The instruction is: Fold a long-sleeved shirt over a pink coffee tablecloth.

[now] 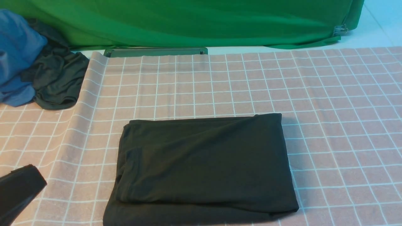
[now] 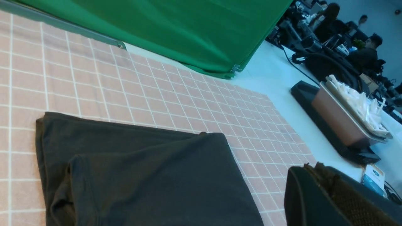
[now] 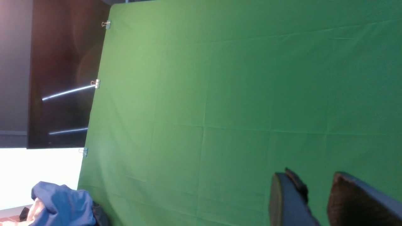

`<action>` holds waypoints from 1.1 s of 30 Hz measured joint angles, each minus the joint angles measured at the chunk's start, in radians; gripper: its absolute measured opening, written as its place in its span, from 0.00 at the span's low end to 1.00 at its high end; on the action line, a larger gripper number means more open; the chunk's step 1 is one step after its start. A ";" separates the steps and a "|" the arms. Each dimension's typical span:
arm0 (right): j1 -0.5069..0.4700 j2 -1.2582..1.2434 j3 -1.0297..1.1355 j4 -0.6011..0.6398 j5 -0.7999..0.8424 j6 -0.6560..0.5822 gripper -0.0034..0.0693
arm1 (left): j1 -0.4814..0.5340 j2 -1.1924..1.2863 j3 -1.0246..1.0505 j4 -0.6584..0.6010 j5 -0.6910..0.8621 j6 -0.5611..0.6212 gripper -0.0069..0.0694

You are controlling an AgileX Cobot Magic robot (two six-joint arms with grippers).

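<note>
Long-sleeved shirt point(image 1: 204, 166): black, folded into a rectangle, flat on pink coffee tablecloth point(image 1: 329, 103), low centre of front view. Left gripper point(image 1: 19, 188): at about 9 o'clock from shirt, apart from it, fingers point(image 2: 326, 194) pressed together, empty. Right gripper point(image 3: 317, 201): outside front view, aimed at green backdrop point(image 3: 235, 94), fingers parted with a gap, empty, shirt nowhere near them.

black shirt point(image 1: 204, 163), pink white-gridded tablecloth point(image 1: 329, 94)
</note>
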 joint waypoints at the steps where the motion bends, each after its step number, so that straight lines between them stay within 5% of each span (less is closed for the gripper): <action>1: 0.000 0.000 0.000 0.000 0.000 0.000 0.38 | 0.000 0.000 0.000 0.000 -0.001 0.000 0.11; 17: 0.000 0.000 0.000 0.000 0.000 0.000 0.38 | 0.007 -0.006 0.025 0.095 -0.080 0.028 0.11; 24: 0.000 0.000 0.000 0.000 0.000 0.000 0.38 | 0.159 -0.117 0.270 0.204 -0.344 0.007 0.11; 33: 0.000 0.000 0.000 0.000 0.001 0.000 0.38 | 0.239 -0.155 0.528 0.300 -0.384 -0.043 0.11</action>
